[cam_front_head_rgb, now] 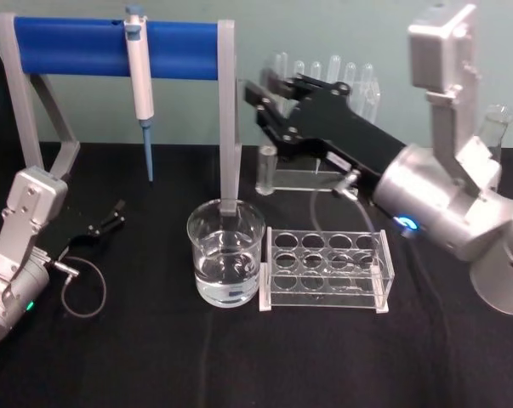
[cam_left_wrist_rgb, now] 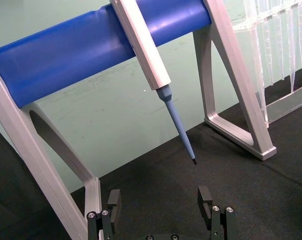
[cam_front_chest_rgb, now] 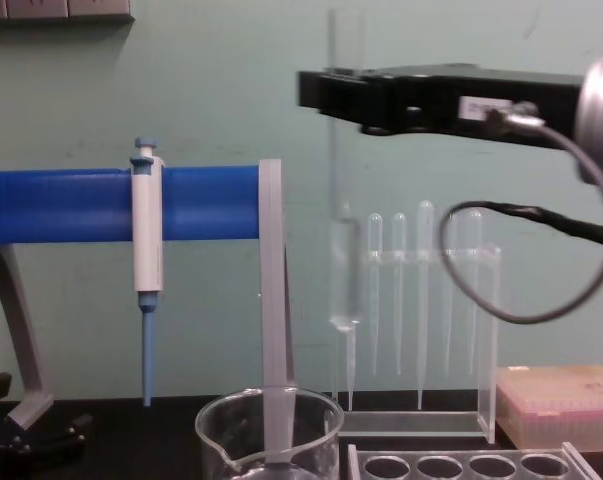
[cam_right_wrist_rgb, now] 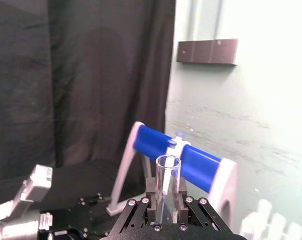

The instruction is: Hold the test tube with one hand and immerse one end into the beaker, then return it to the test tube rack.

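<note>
- My right jaws [cam_front_chest_rgb: 333,95] are closed on the test tube [cam_front_chest_rgb: 345,235], gripping it near its open rim; in the chest view it hangs upright below them, rounded end down, in the air.
- In the right wrist view the tube's rim [cam_right_wrist_rgb: 168,162] stands up between my 2 fingers [cam_right_wrist_rgb: 182,192], which press against its sides.
- The tube's lower end is above and behind the beaker [cam_front_head_rgb: 225,252], clear of its rim and not in the liquid.
- The beaker stands on the black tabletop [cam_front_head_rgb: 154,357], holding clear liquid, just beside the clear tube rack [cam_front_head_rgb: 326,268] with round holes.
- Behind the tube stands a row of thin plastic pipettes [cam_front_chest_rgb: 424,290] in a clear holder.
- A white-and-blue pipettor [cam_front_head_rgb: 139,81] hangs on the blue bar of the stand [cam_front_head_rgb: 77,47].
- My left jaws [cam_left_wrist_rgb: 161,205] rest low over the tabletop at my left, fingers spread apart, holding nothing.
</note>
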